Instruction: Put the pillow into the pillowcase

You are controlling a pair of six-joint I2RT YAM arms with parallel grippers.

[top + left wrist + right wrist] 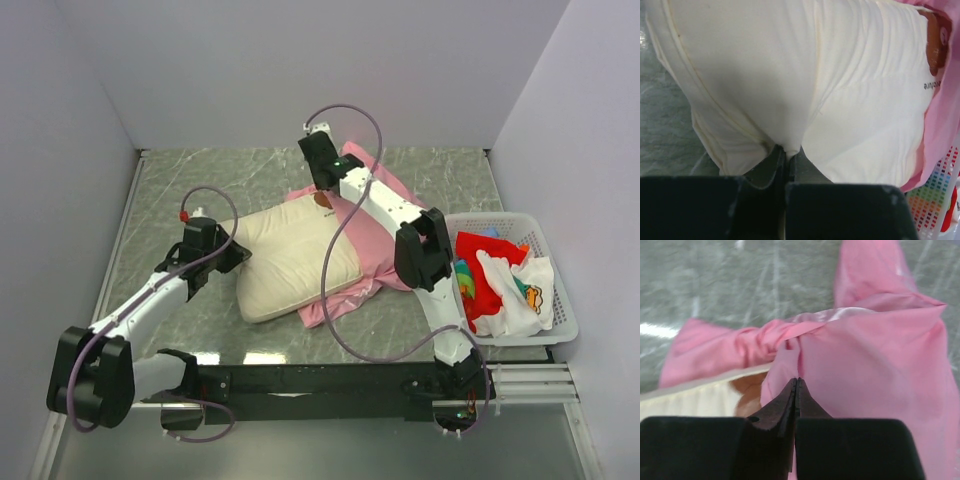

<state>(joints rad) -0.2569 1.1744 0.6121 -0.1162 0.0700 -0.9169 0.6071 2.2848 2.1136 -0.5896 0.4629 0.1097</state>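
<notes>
Pillow point(295, 258) lay on surface point(200, 180), partly atop pillowcase point(385, 245). Left end effector point(788, 150) pinched pillow edge; right end effector point(796, 382) pinched pillowcase fabric. Both soft, light; pillowcase probably slippery, best gripped at opening hem.

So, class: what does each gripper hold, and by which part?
Left gripper pinches the large cream soft pillow by its edge; right gripper pinches the shiny pink fabric pillowcase by a bunched fold.
</notes>
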